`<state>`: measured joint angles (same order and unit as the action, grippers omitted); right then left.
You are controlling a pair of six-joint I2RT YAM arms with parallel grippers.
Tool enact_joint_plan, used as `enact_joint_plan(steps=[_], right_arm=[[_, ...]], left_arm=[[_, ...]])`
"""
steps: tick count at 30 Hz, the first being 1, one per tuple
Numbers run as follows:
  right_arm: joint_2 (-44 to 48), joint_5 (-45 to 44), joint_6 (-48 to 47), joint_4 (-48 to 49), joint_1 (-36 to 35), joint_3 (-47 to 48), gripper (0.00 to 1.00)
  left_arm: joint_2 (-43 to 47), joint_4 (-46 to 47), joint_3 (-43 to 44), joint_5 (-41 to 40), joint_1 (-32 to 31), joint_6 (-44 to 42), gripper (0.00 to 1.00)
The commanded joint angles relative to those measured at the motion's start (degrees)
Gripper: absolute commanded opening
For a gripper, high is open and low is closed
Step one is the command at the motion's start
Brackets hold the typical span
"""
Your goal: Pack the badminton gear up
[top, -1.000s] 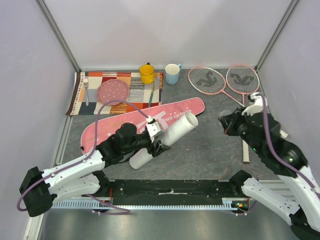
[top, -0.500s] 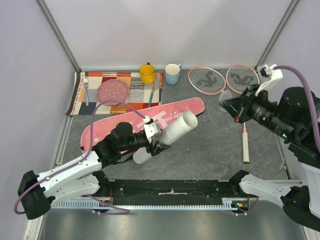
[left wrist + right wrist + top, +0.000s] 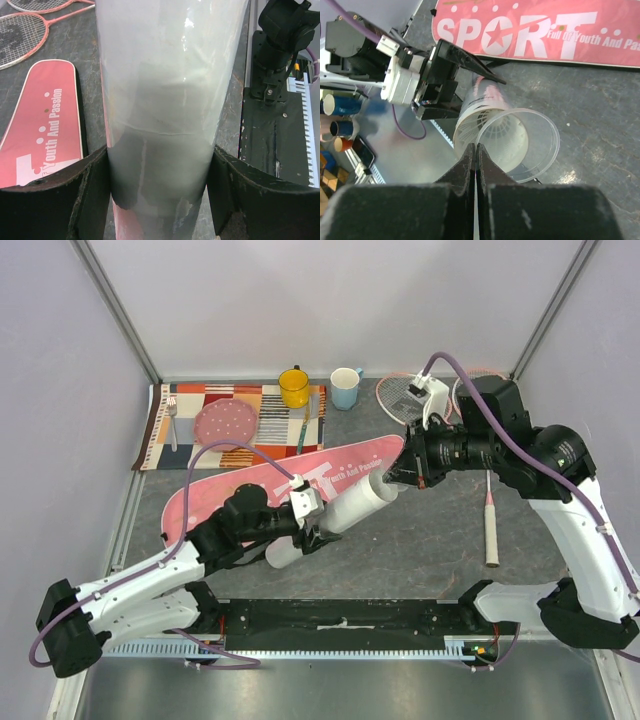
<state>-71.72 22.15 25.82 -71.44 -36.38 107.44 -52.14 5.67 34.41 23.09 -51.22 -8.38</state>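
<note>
Bag [image 3: 360, 458] lies slantwise across mid-tabletop, from the left edge toward the far right, lettering up.

Left pincer [image 3: 312, 528]: clamped on the tube [image 3: 355, 505] near its middle. In the wrist view its fingers [image 3: 90, 195] press both sides of the tube. The tube is tilted, just on the near side of the bag, with its open mouth pointing toward the far right.

Right pincer [image 3: 398, 478]: at the tube's mouth, jaws together. A shuttlecock [image 3: 492, 131] sits in the mouth, skirt outward. The fingertips pinch the rim of a clear round lid, held in front of the mouth.

Rackets [image 3: 393, 392]: far right corner, heads partly hidden by the right arm, one handle pointing toward the near edge.
</note>
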Motion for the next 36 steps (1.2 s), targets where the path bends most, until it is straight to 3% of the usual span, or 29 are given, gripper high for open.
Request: enact_joint_plan(steps=[1,8,17,36], right_arm=[[0.18,4.3,-1.74,-2.83,-0.09,1.81,0.0],[2.47,9.49,0.89,1.74,-0.09,-5.21,0.0],[2.38,11.76,3.26,5.69,-0.09,-4.87,0.0],[4.93,8.7,6.25,11.23,-0.09,-11.28,0.0]], left_arm=[[-0.16,1.97,1.62,0.99,-0.11,-3.31,0.46],[0.02,2.15,1.36,1.43,-0.02,-3.39,0.46],[-0.24,1.97,1.36,1.08,-0.11,-4.19,0.46],[2.13,3.12,0.3,1.08,-0.37,-4.19,0.45]])
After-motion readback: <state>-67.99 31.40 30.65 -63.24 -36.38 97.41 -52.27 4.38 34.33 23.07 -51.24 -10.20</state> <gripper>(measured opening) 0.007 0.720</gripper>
